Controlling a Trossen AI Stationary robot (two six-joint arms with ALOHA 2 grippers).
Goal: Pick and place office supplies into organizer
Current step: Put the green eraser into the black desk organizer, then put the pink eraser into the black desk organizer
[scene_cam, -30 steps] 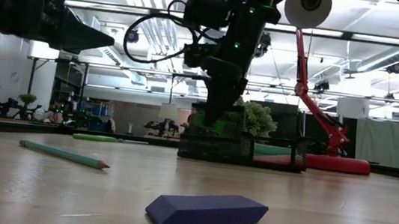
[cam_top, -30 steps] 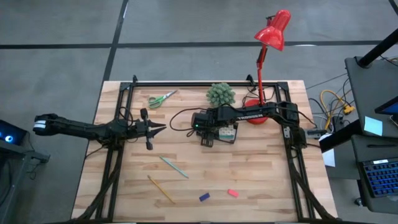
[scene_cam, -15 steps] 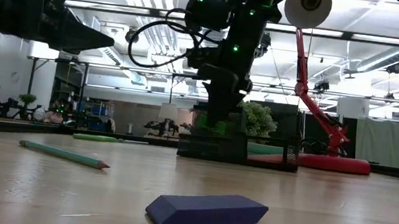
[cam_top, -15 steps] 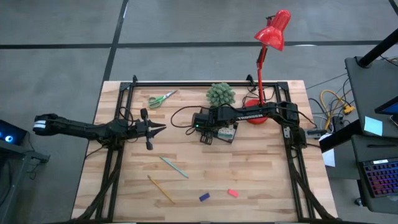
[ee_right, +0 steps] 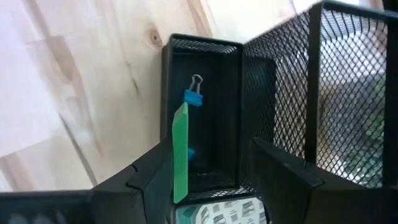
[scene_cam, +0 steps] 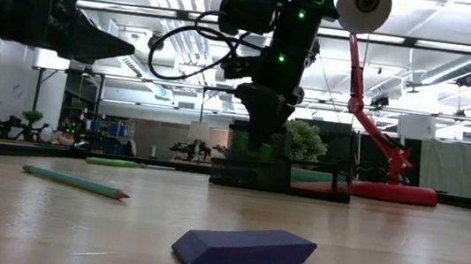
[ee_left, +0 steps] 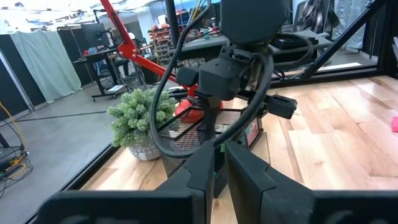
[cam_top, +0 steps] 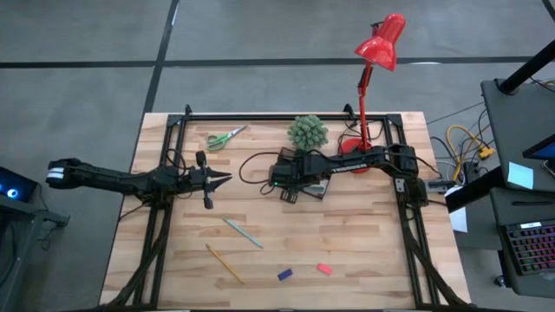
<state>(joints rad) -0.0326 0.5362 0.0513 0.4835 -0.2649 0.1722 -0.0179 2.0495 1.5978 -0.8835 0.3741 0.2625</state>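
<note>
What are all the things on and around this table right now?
organizer: one, black mesh, table middle, under the right arm.
binder clip: one, blue, inside an organizer compartment.
green strip: one, by the right fingers, over that compartment.
scissors: one, green-handled, back left.
pencil: one, teal, front middle.
pencil: one, yellow, front left.
blue piece: one, front edge.
pink piece: one, beside it.
plant: one, green, behind organizer.
lamp: one, red, back right.
left gripper: shut, waiting left of the organizer.
right gripper: fingers open over the organizer.
</note>
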